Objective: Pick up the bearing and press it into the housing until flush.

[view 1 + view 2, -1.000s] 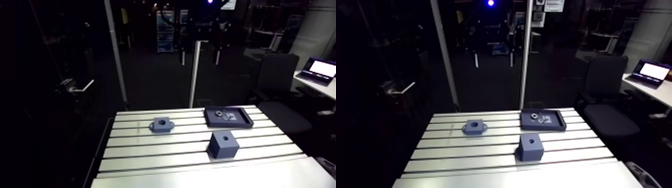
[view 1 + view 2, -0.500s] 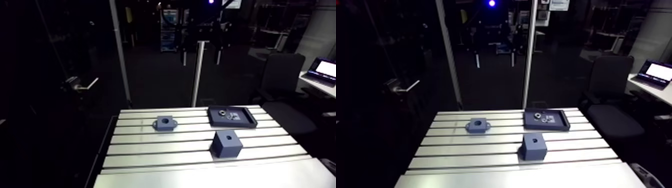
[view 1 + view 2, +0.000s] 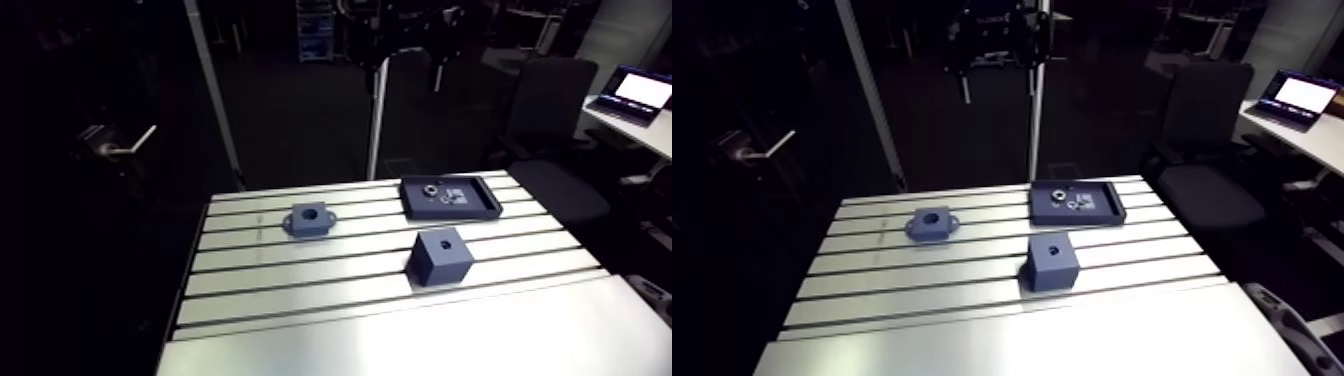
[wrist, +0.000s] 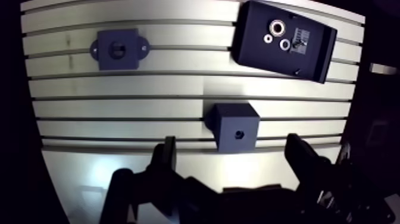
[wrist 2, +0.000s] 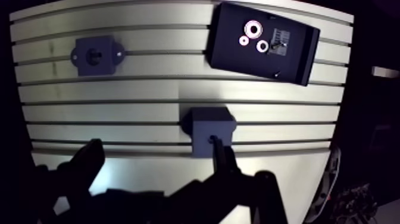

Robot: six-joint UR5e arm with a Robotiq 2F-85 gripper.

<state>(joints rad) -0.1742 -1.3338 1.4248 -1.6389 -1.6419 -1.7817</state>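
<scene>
A dark tray [image 4: 315, 56] lies at the table's far right and holds the bearing [image 4: 277, 27], a bright ring, beside two smaller rings and a small part. A dark flanged housing [image 4: 116, 49] with a centre bore sits at the far left [image 3: 310, 217]. A dark cube block [image 4: 234, 126] with a small hole in its top stands mid-table [image 3: 441, 256]. In the wrist view my gripper [image 4: 231, 146] hangs high above the table's near part, over the cube's near edge. It is open, with its fingers wide apart and nothing between them.
The slotted aluminium table [image 3: 280, 290] has bare grooved surface between the three items and a smooth strip along its near edge [image 3: 420, 335]. An office chair [image 3: 1202, 130] stands beyond the right side of the table.
The whole arm view has shifted and now looks down on the table more steeply, so the camera moved. The housing, the cube and the tray lie where they were.
</scene>
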